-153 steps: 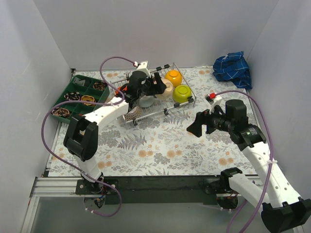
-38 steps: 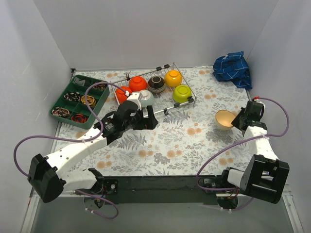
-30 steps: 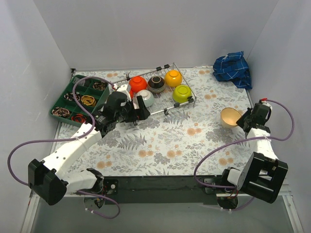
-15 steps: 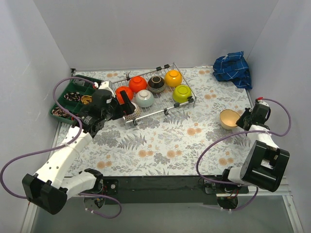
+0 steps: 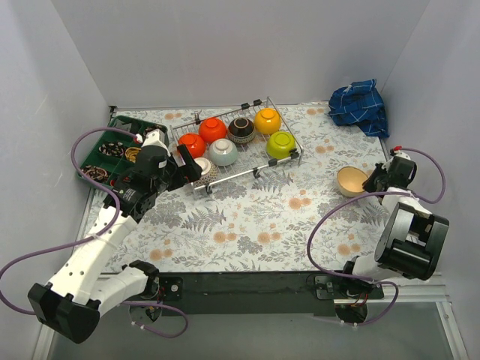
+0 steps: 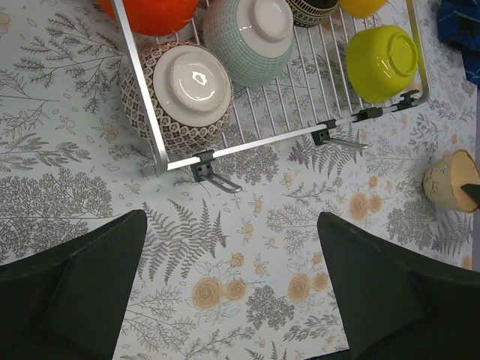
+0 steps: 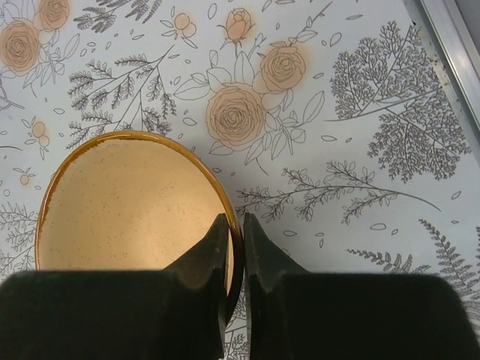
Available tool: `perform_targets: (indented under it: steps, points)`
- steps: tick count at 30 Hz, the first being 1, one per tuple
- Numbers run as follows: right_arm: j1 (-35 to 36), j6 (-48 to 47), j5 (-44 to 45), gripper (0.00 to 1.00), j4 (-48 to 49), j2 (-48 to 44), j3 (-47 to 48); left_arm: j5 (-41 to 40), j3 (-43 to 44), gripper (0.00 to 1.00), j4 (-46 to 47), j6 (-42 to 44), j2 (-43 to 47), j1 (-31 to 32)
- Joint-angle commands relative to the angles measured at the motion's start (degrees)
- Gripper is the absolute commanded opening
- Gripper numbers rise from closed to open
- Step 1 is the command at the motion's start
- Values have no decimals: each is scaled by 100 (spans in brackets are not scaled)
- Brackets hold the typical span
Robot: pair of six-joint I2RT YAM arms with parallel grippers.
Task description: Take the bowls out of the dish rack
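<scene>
Right gripper (image 7: 234,238): fingertips pressed together on the rim of the tan bowl (image 7: 127,202), one finger inside the wall and one outside. The bowl hangs tipped from the pinch. I cannot tell whether its base touches the floral table cover (image 7: 360,112). The bowl is speckled matte stoneware with a thin darker rim and a round, shallow curve.

Left gripper (image 6: 225,285): fingers spread wide, nothing between them, over bare cover. Just ahead of it is the near rail of the dish rack (image 6: 262,140), made of bright thin wire with low sides and small black clips under the rail.

Rack contents, working outward from the left gripper:
- brown lattice bowl (image 6: 186,94), inverted with its white foot ring up, in the nearest corner
- pale green ribbed bowl (image 6: 247,30), inverted, touching the brown one
- lime bowl (image 6: 381,51), glossy, at the corner far to the gripper's right
- beyond these, two orange bowls (image 5: 212,129), a dark patterned bowl (image 5: 241,129) and a yellow bowl (image 5: 268,120)

Progress, as a judgement: one bowl is out of the rack, well apart from it and not yet released. Seven are left inside. The task is early, and the glossy rounded bowls look likely to slip in a rim pinch.
</scene>
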State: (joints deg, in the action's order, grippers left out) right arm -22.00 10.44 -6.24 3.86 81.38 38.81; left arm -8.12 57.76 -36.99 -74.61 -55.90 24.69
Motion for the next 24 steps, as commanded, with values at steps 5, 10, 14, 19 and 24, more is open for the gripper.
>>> perform_targets:
  steps: [5,10,14,19,24]
  points:
    - [3,-358,-606,52,537,88,575,74,78,98,-106,-54,18,-25]
    - [248,-604,-379,73,74,-298,865,100,34,98,-142,-10,53,-25]
    - [1054,-937,78,82,-594,-492,1400,153,-63,98,-98,43,114,-25]
    - [2188,-1298,780,85,-1071,-519,2094,232,-291,98,-10,113,211,-34]
    - [3235,-1685,1081,86,-1615,-89,2877,346,-458,98,122,87,202,-25]
